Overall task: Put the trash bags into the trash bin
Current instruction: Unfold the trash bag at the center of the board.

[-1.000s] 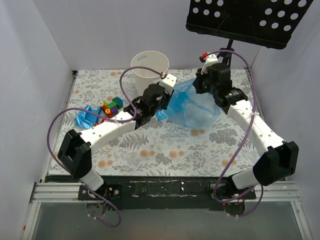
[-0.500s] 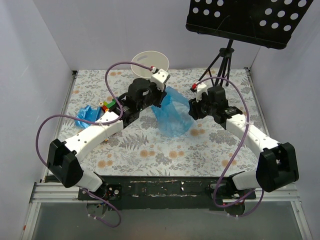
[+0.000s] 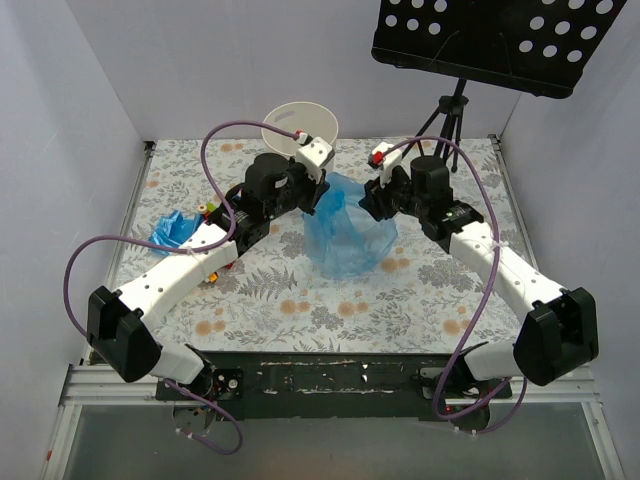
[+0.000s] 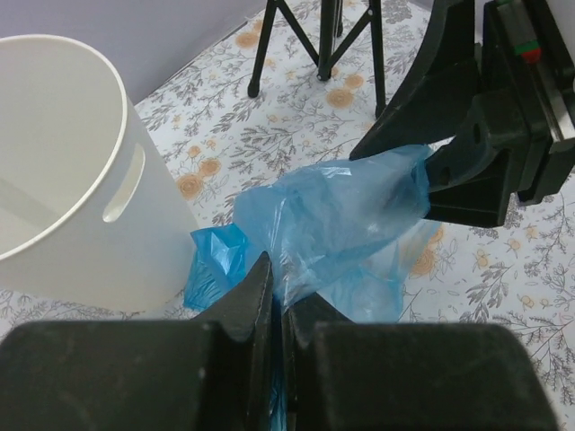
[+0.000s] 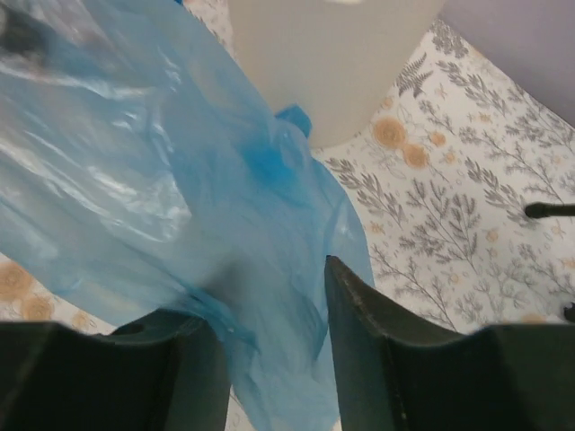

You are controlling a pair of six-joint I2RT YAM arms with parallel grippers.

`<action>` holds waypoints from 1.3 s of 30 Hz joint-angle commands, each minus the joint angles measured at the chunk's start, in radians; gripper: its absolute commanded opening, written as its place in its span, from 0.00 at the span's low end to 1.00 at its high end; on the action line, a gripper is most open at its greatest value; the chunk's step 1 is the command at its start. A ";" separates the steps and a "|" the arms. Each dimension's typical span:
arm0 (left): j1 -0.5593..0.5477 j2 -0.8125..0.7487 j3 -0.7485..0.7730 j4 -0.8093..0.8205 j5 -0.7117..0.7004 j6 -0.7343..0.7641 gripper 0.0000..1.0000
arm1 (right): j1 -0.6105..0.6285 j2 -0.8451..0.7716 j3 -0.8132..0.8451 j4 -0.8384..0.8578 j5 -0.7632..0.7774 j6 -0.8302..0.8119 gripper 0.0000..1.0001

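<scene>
We saw a table covered by a pale cloth printed with grey leaves and orange flowers [image 3: 330, 300], white walls rising on three sides of it. At the back right stood a black tripod music stand [image 3: 452, 110] whose perforated black metal desk [image 3: 490, 40] hung over the corner; its legs [image 4: 319, 40] rested on the cloth. Near the left edge lay a cluster of small multicoloured toy blocks [image 3: 212, 212], mostly hidden. Along the near edge ran a dark scuffed mounting rail [image 3: 330, 365].

trash bin [image 3: 300, 125] mouth open, music stand [image 3: 497, 42] overhanging right
</scene>
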 commanded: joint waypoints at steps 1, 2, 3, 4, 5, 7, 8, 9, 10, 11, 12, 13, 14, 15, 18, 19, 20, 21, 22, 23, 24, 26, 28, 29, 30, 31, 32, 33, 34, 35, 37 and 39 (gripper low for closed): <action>0.004 -0.034 0.060 -0.006 0.030 0.038 0.00 | 0.019 0.007 0.060 0.065 0.007 -0.020 0.29; 0.004 -0.034 0.057 0.000 0.022 0.044 0.00 | 0.019 0.013 0.071 0.060 -0.006 -0.019 0.16; 0.004 -0.037 0.054 0.008 0.016 0.048 0.00 | 0.019 0.022 0.088 0.053 -0.022 -0.014 0.02; 0.008 -0.037 0.051 0.015 0.014 0.051 0.06 | 0.019 0.031 0.105 0.042 -0.037 -0.003 0.01; 0.010 -0.038 0.042 0.028 0.001 0.044 0.35 | 0.019 0.042 0.132 0.028 -0.046 0.017 0.01; 0.010 -0.049 0.025 0.055 -0.077 -0.010 0.80 | 0.019 0.069 0.200 -0.018 -0.040 0.076 0.01; 0.012 -0.060 0.014 0.058 -0.123 -0.040 0.92 | 0.019 0.079 0.229 -0.033 -0.022 0.115 0.01; 0.012 -0.080 -0.006 0.054 -0.134 -0.079 0.98 | 0.018 0.091 0.272 -0.053 -0.002 0.153 0.01; 0.010 -0.100 -0.032 0.052 -0.133 -0.115 0.98 | 0.018 0.100 0.304 -0.073 0.006 0.176 0.01; 0.012 -0.133 -0.067 0.057 -0.116 -0.143 0.98 | 0.018 0.114 0.329 -0.094 0.013 0.193 0.01; 0.012 -0.165 -0.124 0.071 -0.099 -0.169 0.98 | 0.018 0.123 0.346 -0.107 0.018 0.227 0.01; 0.008 -0.199 -0.173 0.084 -0.093 -0.195 0.98 | 0.018 0.129 0.358 -0.110 0.032 0.245 0.01; 0.010 -0.234 -0.210 0.097 -0.091 -0.234 0.98 | 0.019 0.132 0.363 -0.107 0.042 0.264 0.01; 0.005 -0.244 -0.242 0.098 -0.105 -0.266 0.98 | 0.019 0.138 0.367 -0.102 0.053 0.276 0.01; -0.005 -0.264 -0.331 0.101 -0.157 -0.379 0.98 | 0.023 0.172 0.413 -0.105 0.101 0.305 0.01; -0.008 -0.267 -0.359 0.113 -0.148 -0.422 0.98 | 0.024 0.187 0.435 -0.118 0.116 0.314 0.01; -0.011 -0.268 -0.389 0.130 -0.133 -0.465 0.98 | 0.026 0.200 0.456 -0.124 0.122 0.320 0.01; -0.025 -0.267 -0.418 0.159 -0.118 -0.499 0.98 | 0.029 0.214 0.473 -0.127 0.124 0.330 0.01; -0.047 -0.262 -0.454 0.211 -0.122 -0.534 0.98 | 0.030 0.226 0.488 -0.128 0.125 0.339 0.01; -0.068 -0.252 -0.487 0.265 -0.128 -0.559 0.98 | 0.035 0.234 0.501 -0.125 0.130 0.345 0.01; -0.085 -0.233 -0.517 0.317 -0.134 -0.591 0.98 | 0.036 0.241 0.510 -0.121 0.134 0.353 0.01; -0.122 -0.186 -0.566 0.446 -0.163 -0.637 0.98 | 0.042 0.252 0.525 -0.113 0.144 0.359 0.01; -0.142 -0.126 -0.581 0.549 -0.166 -0.679 0.98 | 0.047 0.257 0.531 -0.112 0.157 0.357 0.01; -0.159 -0.094 -0.572 0.572 -0.174 -0.692 0.98 | 0.049 0.260 0.531 -0.112 0.165 0.356 0.01; -0.169 -0.071 -0.558 0.575 -0.180 -0.709 0.98 | 0.047 0.263 0.533 -0.113 0.173 0.351 0.01; -0.182 -0.054 -0.546 0.580 -0.182 -0.723 0.98 | 0.047 0.267 0.536 -0.115 0.187 0.350 0.01; -0.192 -0.046 -0.546 0.584 -0.188 -0.735 0.98 | 0.044 0.273 0.537 -0.112 0.194 0.351 0.01; -0.203 -0.038 -0.551 0.606 -0.202 -0.746 0.98 | 0.043 0.280 0.539 -0.110 0.197 0.353 0.01; -0.211 -0.025 -0.557 0.642 -0.223 -0.749 0.98 | 0.042 0.281 0.539 -0.107 0.200 0.356 0.01; -0.211 0.000 -0.557 0.673 -0.240 -0.748 0.98 | 0.044 0.281 0.536 -0.104 0.202 0.357 0.01; -0.211 0.066 -0.538 0.747 -0.313 -0.751 0.98 | 0.042 0.283 0.534 -0.099 0.208 0.360 0.01; -0.209 0.138 -0.514 0.820 -0.315 -0.733 0.98 | 0.043 0.283 0.542 -0.107 0.220 0.359 0.01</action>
